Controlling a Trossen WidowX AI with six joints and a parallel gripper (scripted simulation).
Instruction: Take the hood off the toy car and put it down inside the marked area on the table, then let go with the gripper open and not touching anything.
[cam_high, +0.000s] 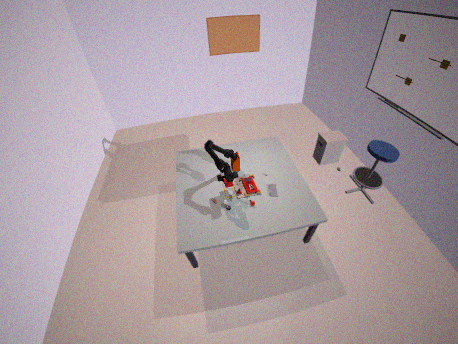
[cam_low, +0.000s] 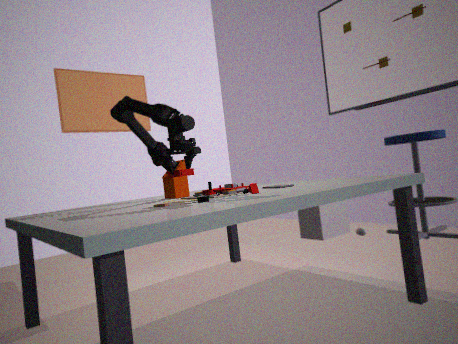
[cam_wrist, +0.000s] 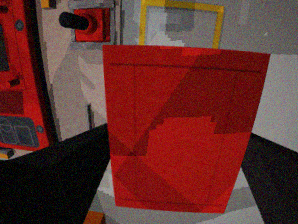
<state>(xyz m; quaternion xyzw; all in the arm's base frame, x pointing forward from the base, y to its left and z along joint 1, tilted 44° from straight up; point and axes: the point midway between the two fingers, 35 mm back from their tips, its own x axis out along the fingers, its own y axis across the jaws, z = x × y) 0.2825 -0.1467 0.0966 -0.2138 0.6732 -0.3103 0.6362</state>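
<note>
Hood (cam_high: 228, 183) (cam_low: 182, 172) (cam_wrist: 185, 125): one, red, gripped between two fingers of one hand (cam_high: 228, 181) (cam_low: 181, 169) (cam_wrist: 176, 133), raised above the tabletop (cam_high: 295, 205) (cam_low: 300, 200) (cam_wrist: 255, 25). One car (cam_high: 250, 185) (cam_low: 235, 189) (cam_wrist: 30, 95), hood off, beside it. One yellow outline (cam_high: 224, 192) (cam_wrist: 219, 27) marks the area. One stool (cam_high: 383, 151) (cam_low: 415, 137), blue seat. One whiteboard (cam_high: 425, 50) (cam_low: 355, 60), three squares on it.
</note>
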